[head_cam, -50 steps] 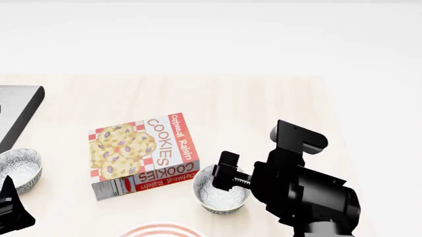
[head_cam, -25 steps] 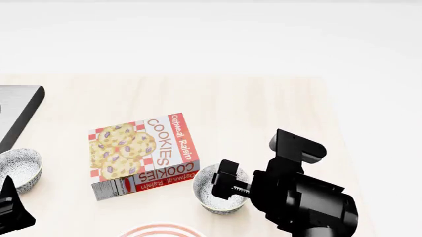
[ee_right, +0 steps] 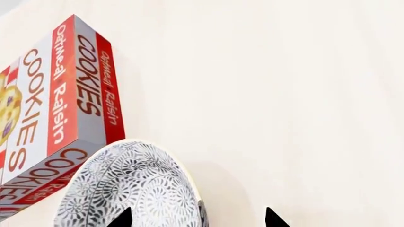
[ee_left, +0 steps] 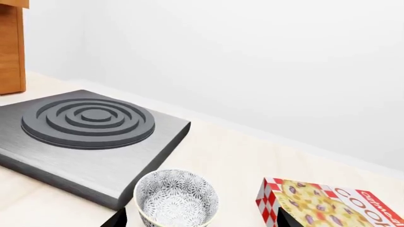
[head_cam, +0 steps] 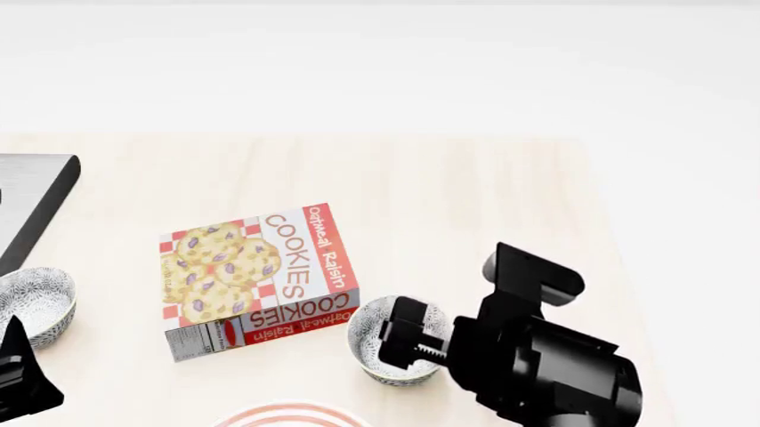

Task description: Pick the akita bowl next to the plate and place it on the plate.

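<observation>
The akita bowl (head_cam: 383,354), grey-and-white speckled, stands just beyond the plate (head_cam: 291,414), whose red-ringed rim peeks in at the bottom edge of the head view. My right gripper (head_cam: 405,343) hangs over the bowl's right side, open. In the right wrist view its two dark fingertips (ee_right: 124,218) straddle the bowl's (ee_right: 129,187) right wall, one over the inside and one outside, gripping nothing. My left gripper (head_cam: 20,372) is low at the far left, open, with a second identical bowl (ee_left: 177,198) just ahead of it.
An Oatmeal Raisin cookie box (head_cam: 259,277) lies flat, touching or nearly touching the akita bowl's left side. The second bowl (head_cam: 34,302) sits at the left edge beside a grey stove burner block (ee_left: 88,125). The table's right edge (head_cam: 618,258) runs close to my right arm.
My right gripper has come down and slightly nearer, from above the bowl's rim to around its right wall. The left arm, bowls and box have not moved.
</observation>
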